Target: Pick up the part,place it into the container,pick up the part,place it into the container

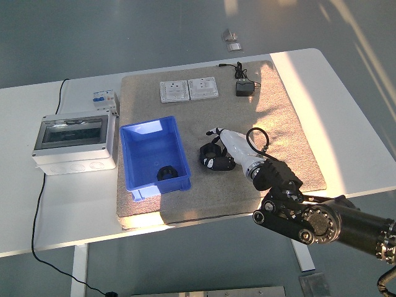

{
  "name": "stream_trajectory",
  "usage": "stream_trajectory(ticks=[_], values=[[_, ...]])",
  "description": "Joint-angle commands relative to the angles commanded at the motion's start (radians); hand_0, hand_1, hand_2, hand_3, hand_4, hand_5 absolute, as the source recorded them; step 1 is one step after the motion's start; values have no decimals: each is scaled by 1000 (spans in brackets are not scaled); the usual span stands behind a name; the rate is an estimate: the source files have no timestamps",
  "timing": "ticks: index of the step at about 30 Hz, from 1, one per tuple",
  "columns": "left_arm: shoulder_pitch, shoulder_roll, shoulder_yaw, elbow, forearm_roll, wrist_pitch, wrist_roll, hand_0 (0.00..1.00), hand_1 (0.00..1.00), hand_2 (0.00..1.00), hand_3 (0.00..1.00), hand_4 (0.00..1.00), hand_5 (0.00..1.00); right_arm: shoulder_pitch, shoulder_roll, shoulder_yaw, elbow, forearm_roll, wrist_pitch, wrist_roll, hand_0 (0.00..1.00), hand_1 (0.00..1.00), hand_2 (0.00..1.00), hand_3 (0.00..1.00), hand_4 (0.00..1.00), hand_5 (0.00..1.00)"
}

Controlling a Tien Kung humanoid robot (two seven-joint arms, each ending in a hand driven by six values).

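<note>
A black ring-shaped part (211,158) lies on the brown mat (278,117), just right of the blue container (143,143). My right hand (218,148), white with a black wrist, reaches in from the lower right and lies over this part. Its fingers (230,138) curl around the part, which still rests on the mat. A second black part (164,173) sits inside the container near its front wall. My left arm is out of sight.
A grey electrical box with a clear lid (74,141) stands left of the container, with a small breaker (104,99) behind it. Two white sockets (189,89) and a black adapter with its cable (244,88) lie at the mat's far edge.
</note>
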Motion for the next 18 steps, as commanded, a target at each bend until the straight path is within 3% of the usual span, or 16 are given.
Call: stream_trajectory(ticks=[6,10,11,16,17,18], values=[[-1,0,-2,0,3,0,0,676,662,688,609,671,588,8,-2,-12,14,-71,113,-87,830,446,723,800,782,281],[-1,0,-4,0,4,-1,-1,676,662,688,609,671,588,11,-3,-8,30,-128,162,-125,830,446,723,800,782,281],[-1,0,-4,0,5,-1,-1,675,662,687,608,663,596,12,-3,-7,33,-137,165,-129,891,495,785,881,820,293],[-2,0,-5,0,6,-1,-2,675,662,687,608,663,596,15,-5,-11,49,-194,140,-144,891,495,785,881,820,293],[-2,0,-6,0,6,-1,-2,675,662,687,608,655,608,15,-5,-12,50,-200,130,-142,858,465,685,869,684,148],[-2,0,-6,0,6,-2,-2,675,662,687,608,655,608,15,-5,-14,51,-204,122,-140,858,465,685,869,684,148]])
